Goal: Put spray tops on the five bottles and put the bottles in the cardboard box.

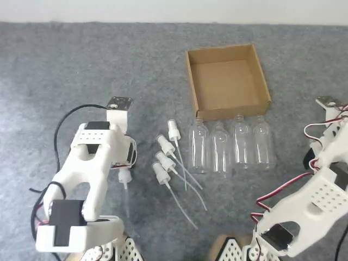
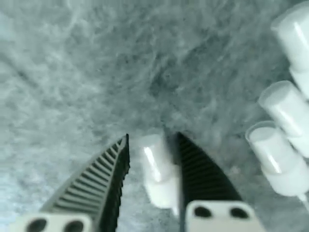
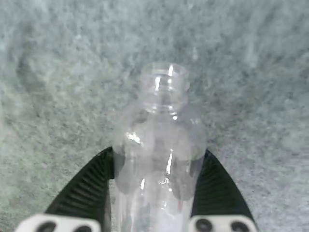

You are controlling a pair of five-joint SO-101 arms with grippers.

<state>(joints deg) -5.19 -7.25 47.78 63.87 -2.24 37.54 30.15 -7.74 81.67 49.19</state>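
While the right gripper point(image 3: 158, 153) presses both ribbed fingers point(image 3: 99, 181) against the sides of a clear bottle point(image 3: 159, 135), the left gripper point(image 2: 152, 137) stands partly open around a white spray top point(image 2: 157, 169). One of its fingers point(image 2: 200, 174) is close against the spray top, and a gap shows on the other side. The held bottle is see-through plastic with a threaded, uncapped neck. Its long axis runs out along the fingers, mouth away from the wrist, over grey nap. In the high view, four more bottles point(image 1: 220, 149) (all uncapped too) lie side by side just at 6 o'clock of the cardboard box point(image 1: 231, 111). Their long axes run 12 to 6, with the necks toward 12 and close to the box wall. At their 9 o'clock, four spray tops point(image 1: 162, 159) lie in a staggered row, white heads toward 11 and thin tubes trailing toward 5. The left gripper's spray top sits farther toward 9, beneath the left arm point(image 1: 87, 163), its tube toward 6. A grey, nappy carpet point(image 1: 54, 65) covers the table, and a pale strip point(image 1: 174, 10) runs along its 12 o'clock edge.
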